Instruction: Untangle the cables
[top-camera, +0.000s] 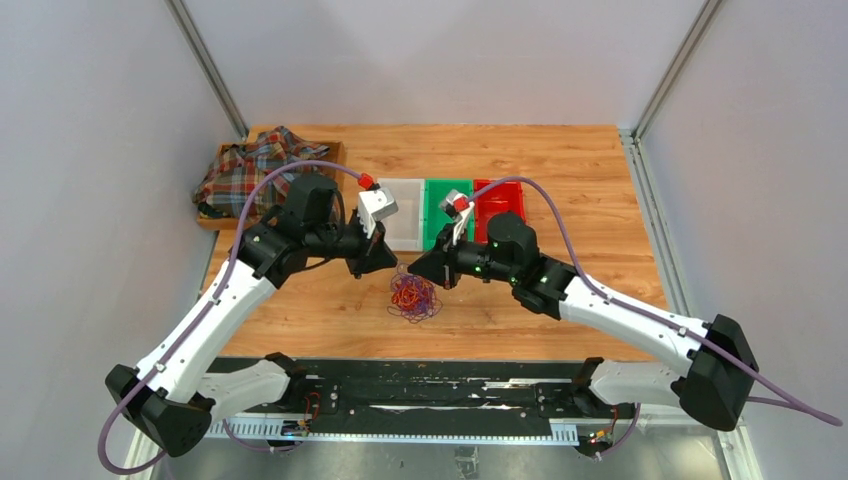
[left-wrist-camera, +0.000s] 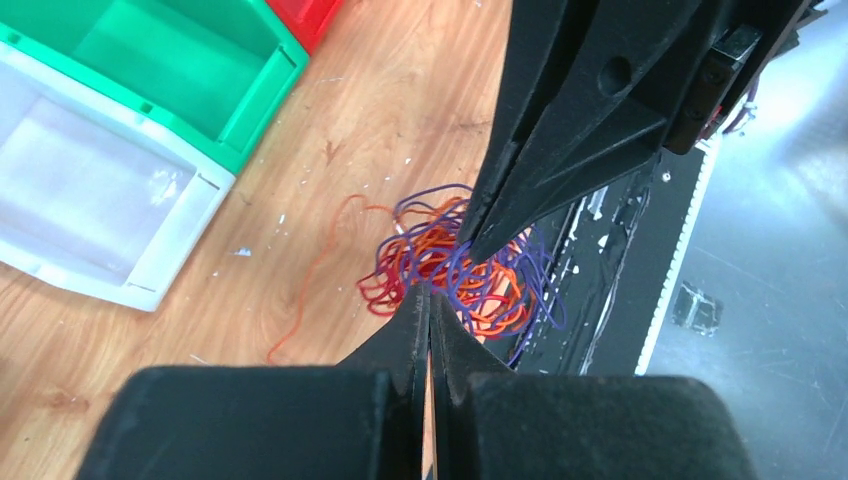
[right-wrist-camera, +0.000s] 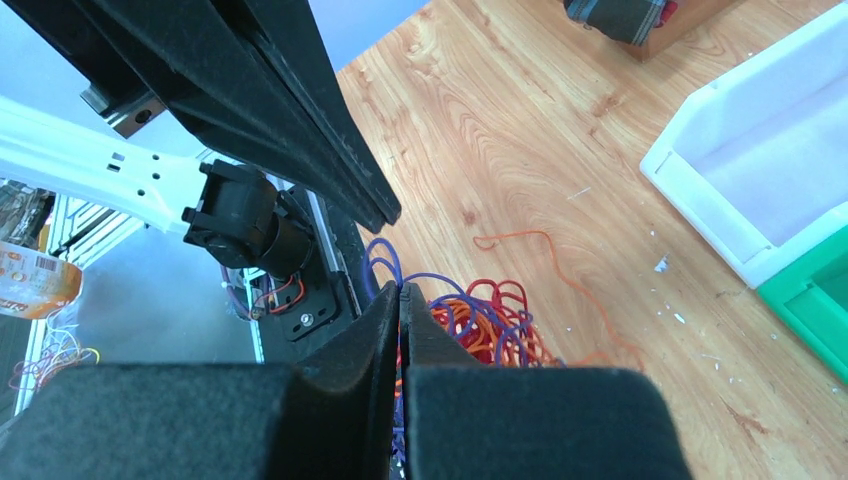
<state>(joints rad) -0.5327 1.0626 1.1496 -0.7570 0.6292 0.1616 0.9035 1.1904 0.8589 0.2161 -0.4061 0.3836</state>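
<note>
Cables (top-camera: 413, 297) hang as one wiry purple, orange and red clump above the wooden table (top-camera: 560, 170) at lower centre of the top view, just below and between the left gripper (top-camera: 388, 266) and right gripper (top-camera: 418, 272). Both have their jaws pressed together, with a purple strand visibly pinched in the right one. I judge the clump very light, limp and springy, so lifting it higher would only drag the knot along. Better holds are the outer purple loops (left-wrist-camera: 435, 190) or, smallest, the lone orange strand (left-wrist-camera: 310, 285) trailing toward the left of the left wrist view.
</note>
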